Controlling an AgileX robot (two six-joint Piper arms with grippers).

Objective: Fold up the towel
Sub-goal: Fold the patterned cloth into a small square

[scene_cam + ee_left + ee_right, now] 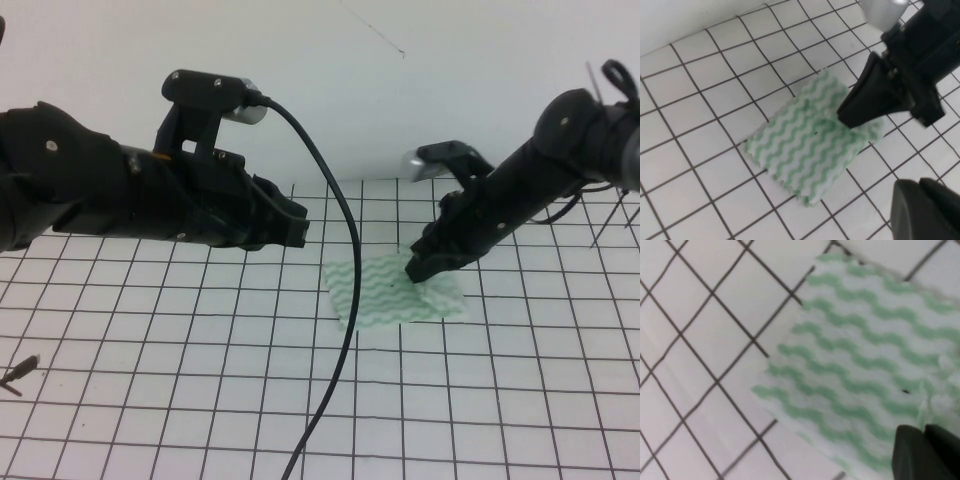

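The white towel with green wavy stripes (385, 295) looks like soft, matt, slightly crinkled cloth, the white black-gridded bench (150, 340) smooth and faintly glossy, the left gripper (299, 226) and right gripper (416, 270) matt black plastic.

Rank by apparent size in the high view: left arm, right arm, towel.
1. left arm, possibly nearer the camera; left gripper hovers shut beside the towel.
2. right arm; right gripper closed on the towel.
3. towel.
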